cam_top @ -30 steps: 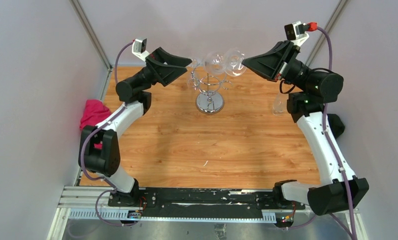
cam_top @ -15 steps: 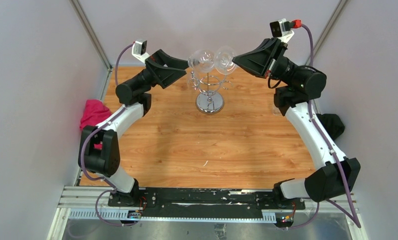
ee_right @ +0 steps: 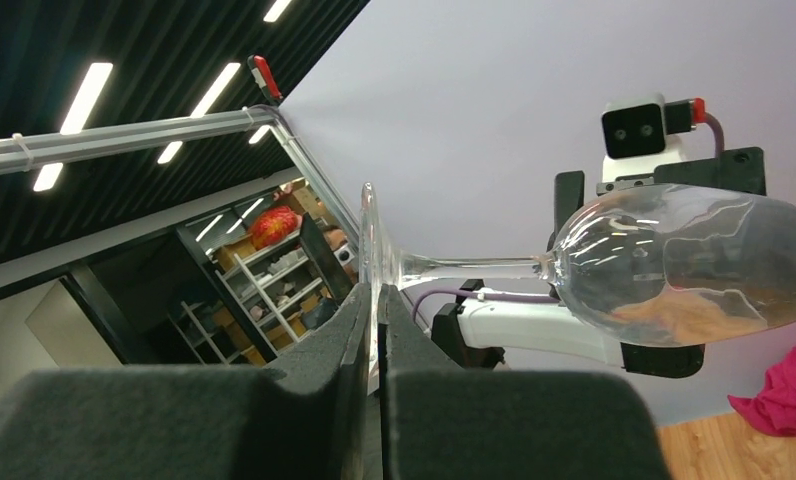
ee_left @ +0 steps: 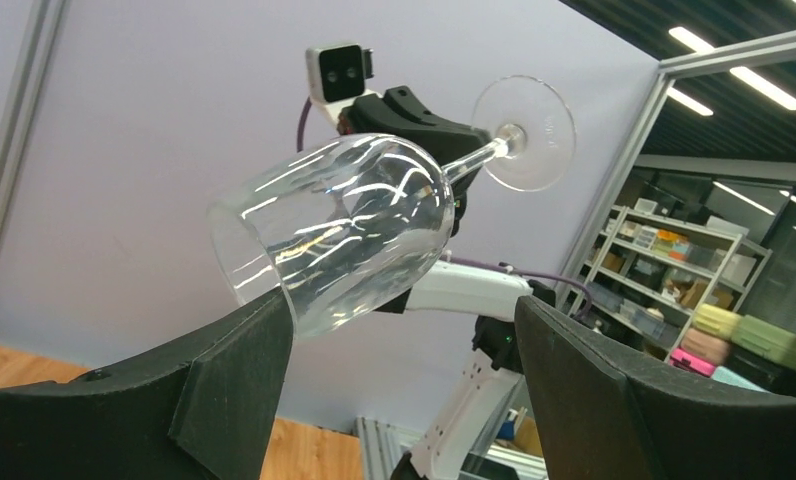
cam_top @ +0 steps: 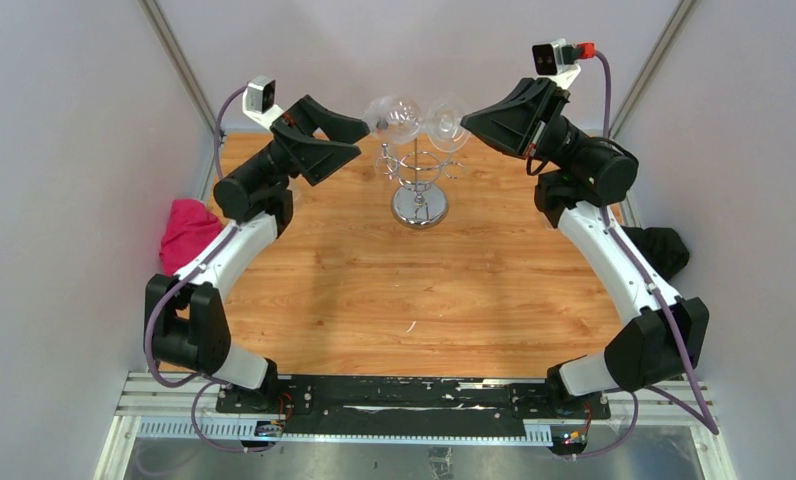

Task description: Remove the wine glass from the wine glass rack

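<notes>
At 9 o'clock on the wooden table [cam_top: 424, 290], a pink cloth [cam_top: 186, 232] lies bunched against the left edge.

The left gripper [cam_top: 362, 140] is raised at about 11 o'clock with its fingers [ee_left: 224, 380] spread wide and nothing clamped between them. In the left wrist view, the rim of the bowl sits just at the inner edge of the left finger. Whether it touches the pad I cannot tell.

The wine glass [cam_top: 399, 115] is in the air at 12 o'clock, lying on its side between the two grippers. Its bowl points toward the left arm and its foot toward the right. In the right wrist view its stem shows bare against the pale wall.

Below it the wine glass rack [cam_top: 420, 180] stands upright on its round mirrored base at the far middle of the table.

The right gripper [cam_top: 464, 115], at about 1 o'clock, pinches the glass by its foot. In the right wrist view, the thin disc stands edge-on between the two pressed pads [ee_right: 324, 370].

Shelving [ee_left: 674, 270] behind the right arm holds boxes, and any print on them is too small to read.

A dark object [cam_top: 666, 250] lies at 3 o'clock by the table's right edge.
</notes>
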